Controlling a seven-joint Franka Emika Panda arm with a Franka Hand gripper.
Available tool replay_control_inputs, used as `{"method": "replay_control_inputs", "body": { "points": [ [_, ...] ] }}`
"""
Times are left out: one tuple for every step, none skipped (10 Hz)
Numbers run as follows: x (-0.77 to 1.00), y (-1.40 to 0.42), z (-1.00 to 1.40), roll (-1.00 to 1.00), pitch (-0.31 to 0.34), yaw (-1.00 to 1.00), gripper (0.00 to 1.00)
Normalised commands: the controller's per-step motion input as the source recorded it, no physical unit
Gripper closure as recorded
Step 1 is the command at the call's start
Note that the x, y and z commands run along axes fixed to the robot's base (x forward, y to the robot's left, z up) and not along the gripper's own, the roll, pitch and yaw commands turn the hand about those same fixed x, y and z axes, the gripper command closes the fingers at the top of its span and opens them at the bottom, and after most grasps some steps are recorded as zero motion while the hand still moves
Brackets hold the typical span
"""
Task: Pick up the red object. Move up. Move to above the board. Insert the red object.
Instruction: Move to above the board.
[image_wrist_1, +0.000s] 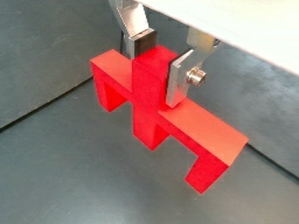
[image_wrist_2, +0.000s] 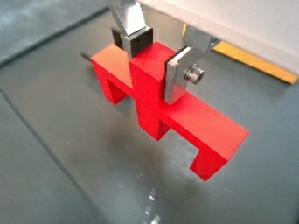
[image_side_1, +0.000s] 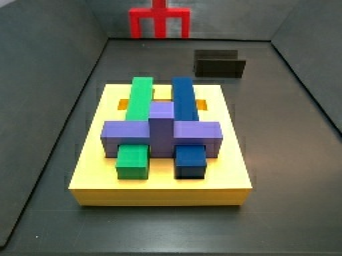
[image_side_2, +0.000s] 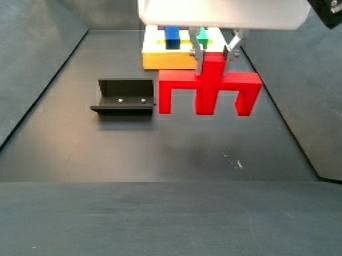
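Observation:
My gripper (image_wrist_1: 158, 66) is shut on the red object (image_wrist_1: 205, 140), with its silver fingers clamped on either side of the central upright stub. Both wrist views show this grip (image_wrist_2: 156, 63). The red object (image_side_2: 210, 92) hangs legs down under the gripper (image_side_2: 214, 48), seemingly off the dark floor. In a side view the red object (image_side_1: 160, 20) is at the far end of the bin, beyond the board (image_side_1: 91, 150). The board is a yellow slab bearing green, blue and purple blocks. It also shows behind the gripper in a side view (image_side_2: 160, 61).
The dark L-shaped fixture (image_side_2: 123, 97) stands on the floor beside the red object, between it and the board's corner in a side view (image_side_1: 221, 65). Dark bin walls (image_side_1: 54, 120) rise on both sides of the floor.

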Motion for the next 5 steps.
{"method": "replay_control_inputs", "body": {
  "points": [
    [-0.03,-0.01,1.4,-0.01,0.037,0.0,1.0],
    [-0.06,-0.01,1.4,0.02,0.033,0.01,1.0],
    [-0.02,-0.01,1.4,0.02,0.021,0.01,1.0],
    [0.05,0.01,0.77,0.0,0.071,0.0,1.0],
    [0.06,0.0,0.46,0.0,0.094,0.0,1.0]
  ]
}}
